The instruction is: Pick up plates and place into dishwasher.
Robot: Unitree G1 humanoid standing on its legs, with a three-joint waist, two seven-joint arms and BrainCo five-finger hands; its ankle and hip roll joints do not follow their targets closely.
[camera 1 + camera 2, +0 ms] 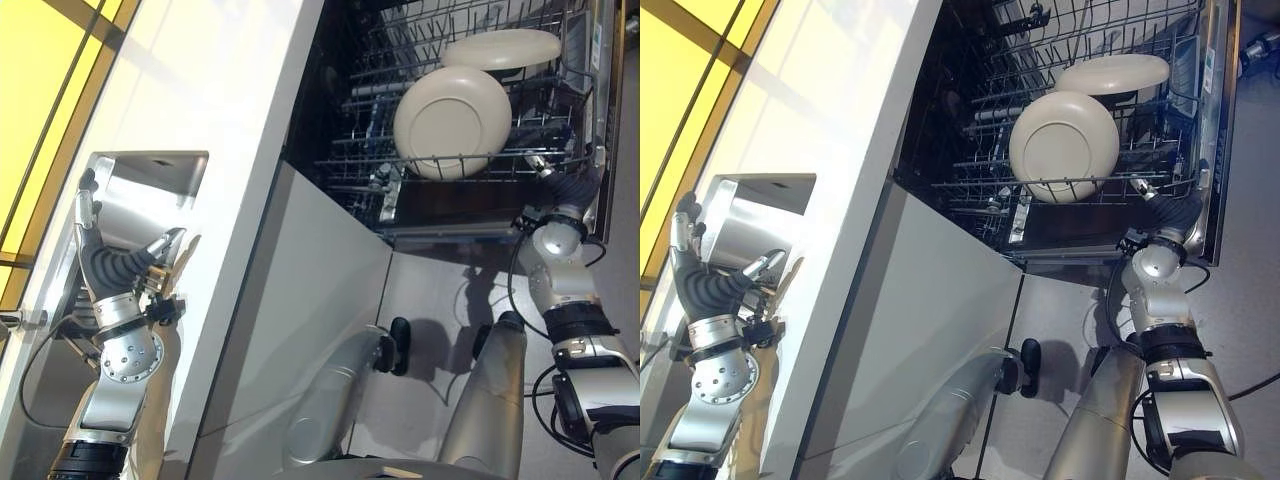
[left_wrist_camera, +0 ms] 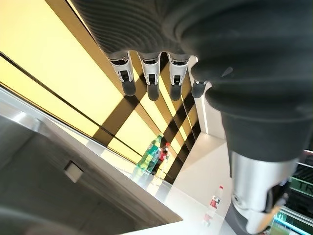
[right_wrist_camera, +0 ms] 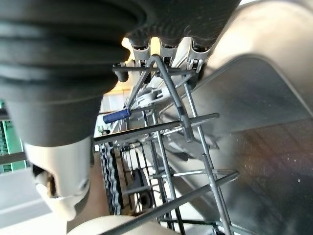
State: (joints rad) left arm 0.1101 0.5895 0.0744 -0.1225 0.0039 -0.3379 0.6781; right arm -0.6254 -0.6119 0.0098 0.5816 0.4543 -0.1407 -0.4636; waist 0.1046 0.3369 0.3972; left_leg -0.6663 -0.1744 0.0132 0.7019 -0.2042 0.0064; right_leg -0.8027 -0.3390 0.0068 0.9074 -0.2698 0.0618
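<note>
Two cream plates sit in the pulled-out wire rack (image 1: 450,165) of the open dishwasher: one plate (image 1: 452,120) stands on edge, the other plate (image 1: 500,47) lies tilted behind it. My right hand (image 1: 562,188) is at the rack's front rim, close to the standing plate; the right wrist view has it against the rack wires (image 3: 171,98). Far off to the left, my left hand (image 1: 110,265) is open and holds nothing, raised over the steel sink (image 1: 150,175).
A white countertop (image 1: 220,100) runs between the sink and the dishwasher, with grey cabinet fronts (image 1: 310,300) below it. The lowered dishwasher door (image 1: 595,90) lies beside the rack. A yellow panelled wall (image 1: 40,80) backs the sink, and bottles (image 2: 156,154) stand far off.
</note>
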